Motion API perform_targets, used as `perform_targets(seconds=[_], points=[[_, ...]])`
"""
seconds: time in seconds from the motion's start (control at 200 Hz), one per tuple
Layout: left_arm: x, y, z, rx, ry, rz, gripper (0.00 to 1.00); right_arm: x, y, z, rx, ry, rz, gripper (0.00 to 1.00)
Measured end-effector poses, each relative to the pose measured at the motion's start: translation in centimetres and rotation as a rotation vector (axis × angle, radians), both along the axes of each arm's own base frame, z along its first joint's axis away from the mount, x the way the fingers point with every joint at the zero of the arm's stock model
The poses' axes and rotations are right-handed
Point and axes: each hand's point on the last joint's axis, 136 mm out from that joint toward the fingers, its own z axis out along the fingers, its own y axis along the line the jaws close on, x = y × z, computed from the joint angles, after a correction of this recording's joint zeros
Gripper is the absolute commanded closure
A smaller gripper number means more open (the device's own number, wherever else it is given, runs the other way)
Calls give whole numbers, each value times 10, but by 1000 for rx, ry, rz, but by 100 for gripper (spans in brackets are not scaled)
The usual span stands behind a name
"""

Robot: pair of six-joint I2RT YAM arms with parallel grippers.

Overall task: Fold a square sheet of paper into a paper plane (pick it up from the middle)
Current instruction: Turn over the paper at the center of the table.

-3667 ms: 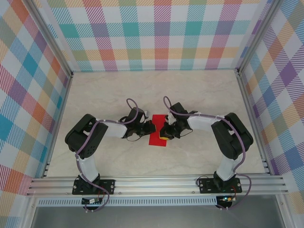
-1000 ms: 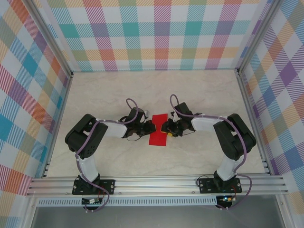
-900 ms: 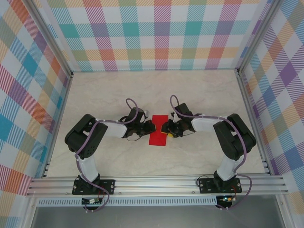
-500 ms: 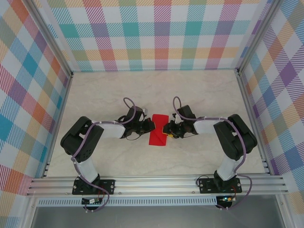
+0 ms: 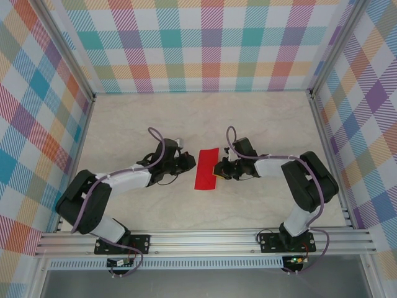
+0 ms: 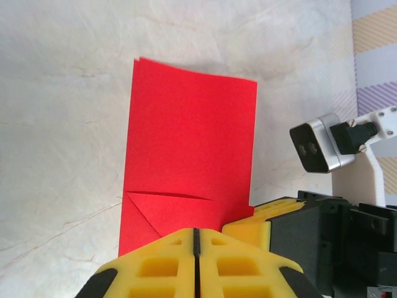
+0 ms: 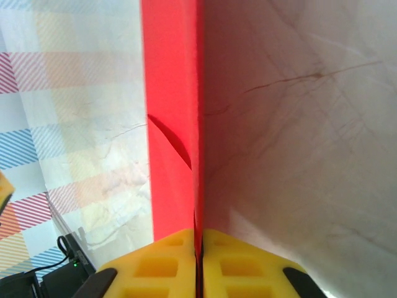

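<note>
L hand (image 6: 195, 231) clenched, empty, near red sheet (image 6: 189, 136) | R hand (image 7: 198, 236) clenched on sheet's R edge | sheet plain, folded, flat on worktop (image 5: 248, 118)

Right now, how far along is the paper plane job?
Done: the red sheet lies folded into a rectangle, with one small triangular corner fold near the shut left gripper. In hand: the right gripper is shut on the sheet's long edge. Left: no pointed nose or wings yet, so most folds remain.
</note>
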Motion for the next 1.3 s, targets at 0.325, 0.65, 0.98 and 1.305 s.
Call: perform_targets(seconds=[0.325, 0.65, 0.98, 1.305], points=[[-17, 42, 59, 36, -141, 85, 84, 8, -21, 70, -139, -153, -4, 98], [-53, 99, 87, 101, -183, 171, 75, -26, -94, 132, -459, -261, -109, 95], [-85, 116, 52, 164, -58, 149, 69, -61, -131, 123, -615, -169, -133, 94], [-94, 110, 43, 146, -11, 102, 66, -71, -145, 87, -858, -54, -65, 95]])
